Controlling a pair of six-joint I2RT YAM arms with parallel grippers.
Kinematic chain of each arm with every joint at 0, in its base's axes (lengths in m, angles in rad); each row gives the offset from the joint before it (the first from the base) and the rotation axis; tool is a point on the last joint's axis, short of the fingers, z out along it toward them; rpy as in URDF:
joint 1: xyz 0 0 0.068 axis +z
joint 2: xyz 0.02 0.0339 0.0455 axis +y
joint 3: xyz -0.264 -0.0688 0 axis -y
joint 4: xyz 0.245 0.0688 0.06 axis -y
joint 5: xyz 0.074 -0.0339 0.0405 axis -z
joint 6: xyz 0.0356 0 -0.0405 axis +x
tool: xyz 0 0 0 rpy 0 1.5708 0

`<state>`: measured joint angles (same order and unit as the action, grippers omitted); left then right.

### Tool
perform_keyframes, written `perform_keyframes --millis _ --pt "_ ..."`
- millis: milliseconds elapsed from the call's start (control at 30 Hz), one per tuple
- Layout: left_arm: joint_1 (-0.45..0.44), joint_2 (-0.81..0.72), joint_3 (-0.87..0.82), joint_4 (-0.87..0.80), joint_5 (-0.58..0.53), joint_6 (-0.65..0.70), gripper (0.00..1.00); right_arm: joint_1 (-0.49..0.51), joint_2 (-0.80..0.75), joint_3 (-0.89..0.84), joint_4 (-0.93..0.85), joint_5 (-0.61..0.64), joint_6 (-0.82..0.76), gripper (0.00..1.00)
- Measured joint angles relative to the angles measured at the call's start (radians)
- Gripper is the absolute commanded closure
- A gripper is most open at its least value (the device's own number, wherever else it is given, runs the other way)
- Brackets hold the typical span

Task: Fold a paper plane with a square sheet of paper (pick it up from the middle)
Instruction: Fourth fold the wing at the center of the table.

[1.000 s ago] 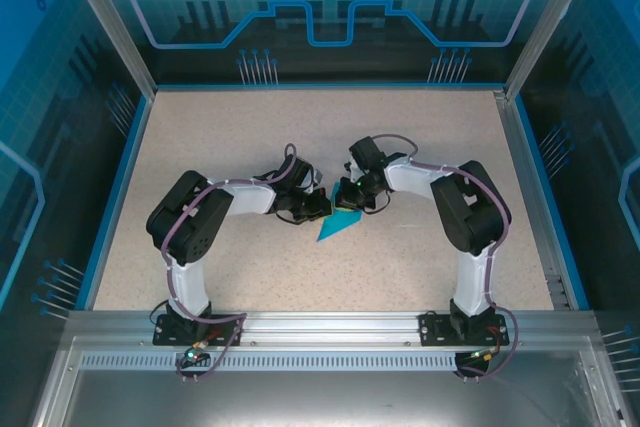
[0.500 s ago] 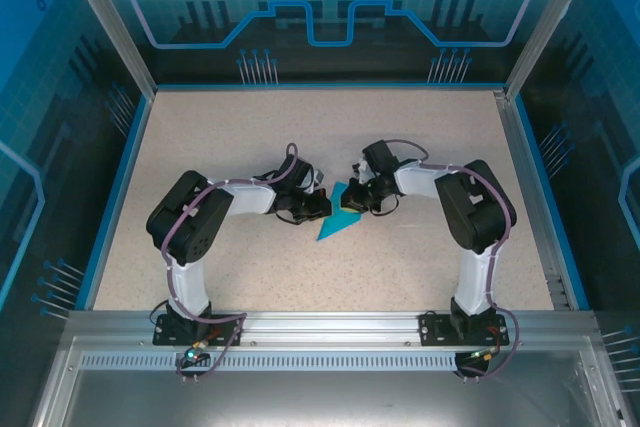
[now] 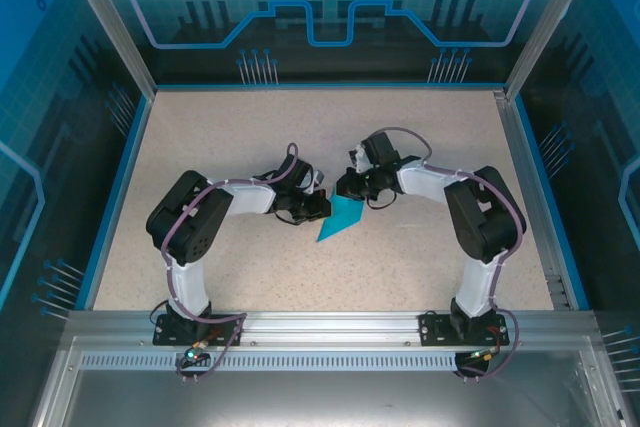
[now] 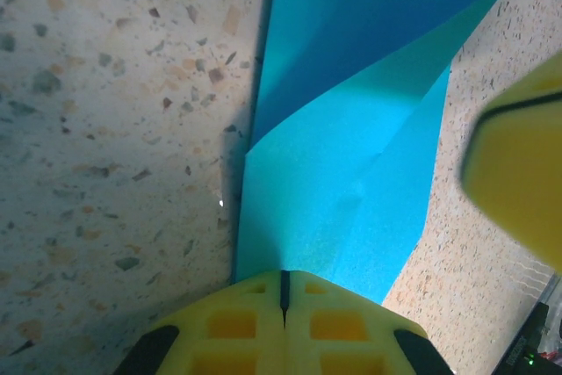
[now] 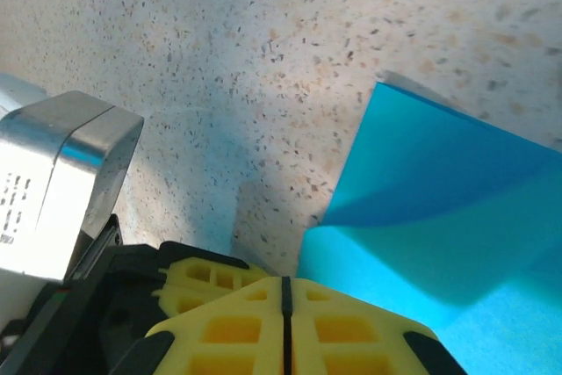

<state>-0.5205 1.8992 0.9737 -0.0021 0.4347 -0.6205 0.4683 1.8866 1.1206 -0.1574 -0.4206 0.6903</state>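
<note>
The teal-blue sheet of paper (image 3: 342, 217) lies mid-table, folded into a slim pointed shape with its tip toward the near left. In the left wrist view one flap of the paper (image 4: 342, 182) stands up off the table. My left gripper (image 3: 318, 207) is shut, and its yellow tips (image 4: 284, 280) rest on the paper's left edge with the paper running flat under them. My right gripper (image 3: 345, 187) is shut too, just off the far corner of the paper (image 5: 439, 217). Its tips (image 5: 285, 285) sit beside that corner with nothing between them.
The speckled tabletop (image 3: 230, 137) is bounded by a blue rim and glass walls. The two grippers nearly touch: a right finger (image 4: 518, 173) shows blurred in the left wrist view, and a left finger (image 5: 198, 277) lies beside the right tips.
My right gripper has drawn back off the paper upward and slightly toward the far side, uncovering the paper's upper end. The left arm and the paper's near tip have stayed put.
</note>
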Motion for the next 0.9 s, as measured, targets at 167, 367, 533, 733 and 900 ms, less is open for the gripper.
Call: perform_keyframes --millis 167,367,533,733,900 --pt "0.0 0.0 0.003 -0.008 0.0 0.0 1.0 0.002 0.065 0.007 -0.002 0.002 -0.004 0.92" --pt "0.0 0.0 0.007 -0.02 0.0 0.003 1.0 -0.032 0.095 0.008 0.002 -0.015 -0.007 0.93" --pt "0.0 0.0 0.007 -0.02 0.0 0.003 1.0 -0.1 0.097 0.008 0.005 -0.018 -0.002 0.93" --pt "0.0 0.0 0.007 -0.02 0.0 0.003 1.0 -0.15 0.095 0.025 0.005 0.019 0.006 0.94" --pt "0.0 0.0 0.007 -0.023 0.0 0.003 1.0 -0.133 0.034 0.027 0.003 0.051 -0.002 0.93"
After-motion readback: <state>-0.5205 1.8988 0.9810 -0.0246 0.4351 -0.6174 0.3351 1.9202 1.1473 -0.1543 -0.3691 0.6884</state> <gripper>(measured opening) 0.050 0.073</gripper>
